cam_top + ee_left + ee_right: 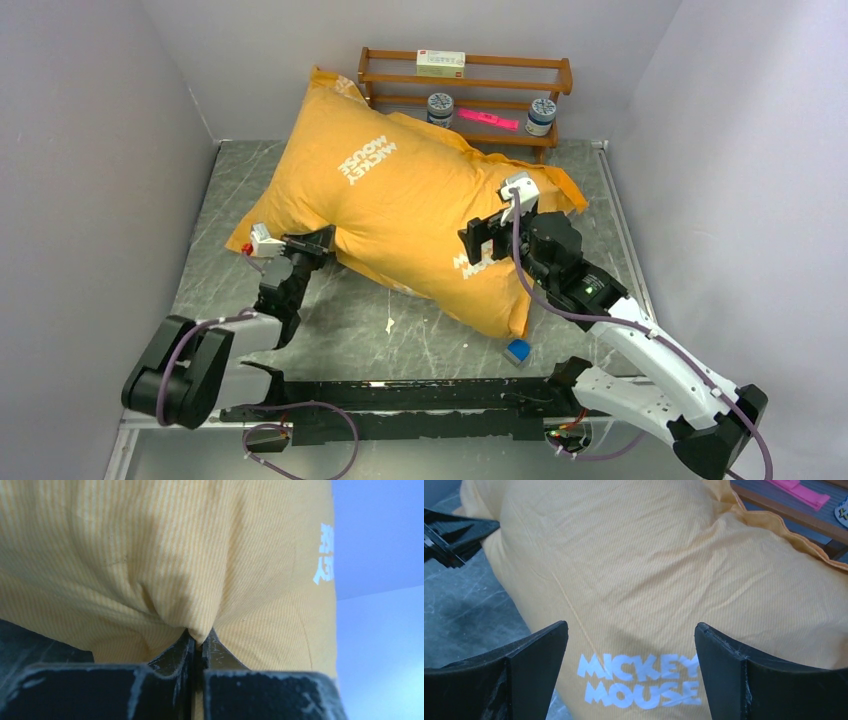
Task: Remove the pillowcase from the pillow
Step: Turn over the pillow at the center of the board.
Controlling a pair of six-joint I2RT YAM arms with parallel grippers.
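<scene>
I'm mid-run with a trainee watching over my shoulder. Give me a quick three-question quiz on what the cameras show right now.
1. True or false: the left gripper is pinching a fold of the pillowcase.
2. The right gripper is: A) shut on fabric; B) open, over the lettering; C) out of every view.
3. How many jars stand on the wooden rack behind the pillowcase?
Key: 1 true; 2 B; 3 two.
</scene>
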